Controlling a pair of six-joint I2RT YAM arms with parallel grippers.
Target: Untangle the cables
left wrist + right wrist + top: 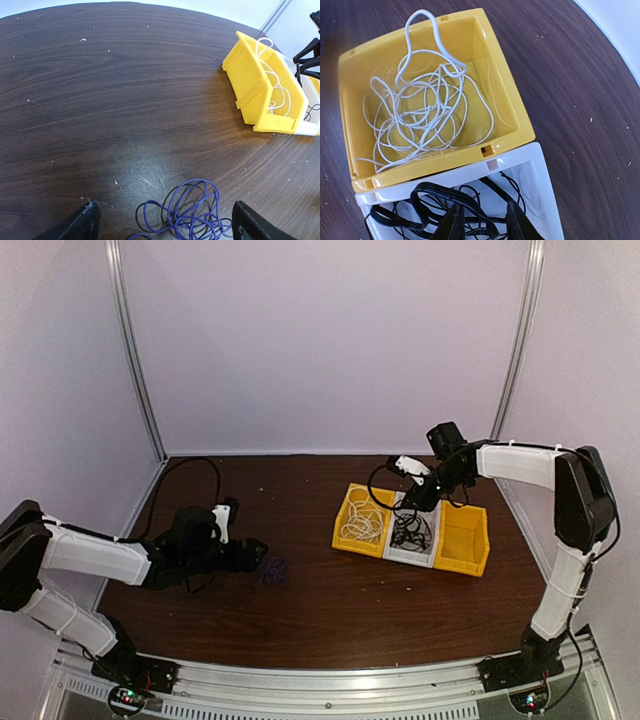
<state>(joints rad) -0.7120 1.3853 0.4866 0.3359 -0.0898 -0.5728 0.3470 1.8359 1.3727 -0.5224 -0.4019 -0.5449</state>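
Observation:
A thin purple cable lies in a loose coil on the dark table, between the fingertips of my left gripper, which is open and low over it. The coil also shows in the top view, just right of the left gripper. A white cable lies piled in the left yellow bin. Black cables fill the white bin. My right gripper is open just above the black cables, with strands passing between its fingers.
Three bins stand in a row at the right: the yellow one, the white one and a second yellow one. The enclosure's walls and metal posts ring the table. A thick black arm cable loops at the back left.

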